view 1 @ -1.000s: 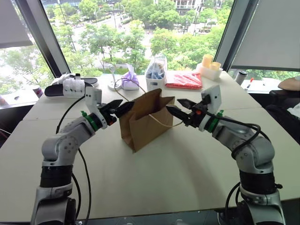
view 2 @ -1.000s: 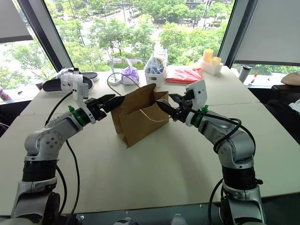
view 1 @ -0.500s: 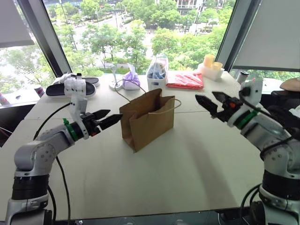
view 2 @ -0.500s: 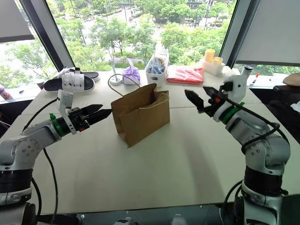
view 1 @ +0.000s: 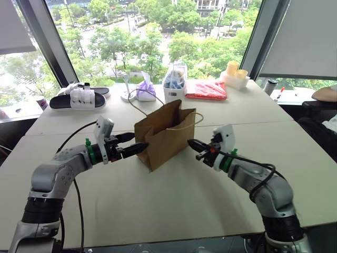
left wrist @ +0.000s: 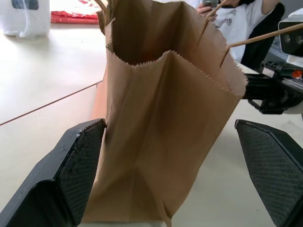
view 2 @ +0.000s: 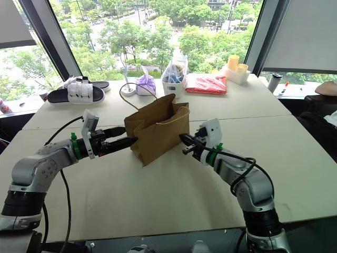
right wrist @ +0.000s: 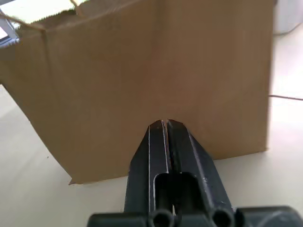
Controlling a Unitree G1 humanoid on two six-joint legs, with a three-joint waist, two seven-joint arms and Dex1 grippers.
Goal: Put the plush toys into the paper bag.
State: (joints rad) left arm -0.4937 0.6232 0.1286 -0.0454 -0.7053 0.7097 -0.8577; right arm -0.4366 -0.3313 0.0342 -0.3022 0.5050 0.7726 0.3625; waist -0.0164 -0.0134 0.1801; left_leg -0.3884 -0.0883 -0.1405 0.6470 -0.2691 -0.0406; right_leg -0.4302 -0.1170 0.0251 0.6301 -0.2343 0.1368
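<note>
The brown paper bag (view 1: 166,132) stands upright and open-topped mid-table, its cord handles drooping. My left gripper (view 1: 132,143) is open, level at the bag's left side. In the left wrist view its two fingers (left wrist: 71,175) straddle the bag's narrow edge (left wrist: 161,118). My right gripper (view 1: 192,144) is shut and empty, its tip pointing at the bag's right wall. The right wrist view shows the closed fingertips (right wrist: 163,126) just at the bag's wall (right wrist: 142,71); contact cannot be told. The plush toys are out of view.
Along the window side lie a pair of black-and-white sandals (view 1: 79,97), a clear bag with purple contents (view 1: 146,90), a white tub under a plastic bag (view 1: 175,84), a red packet (view 1: 206,89) and yellow cups (view 1: 235,71). A person's arm (view 1: 326,95) rests at the right edge.
Both arms, spread wide half a second ago, have swung back in and lower, to the bag's two sides. The right gripper has gone from open to shut; the left stays open.
</note>
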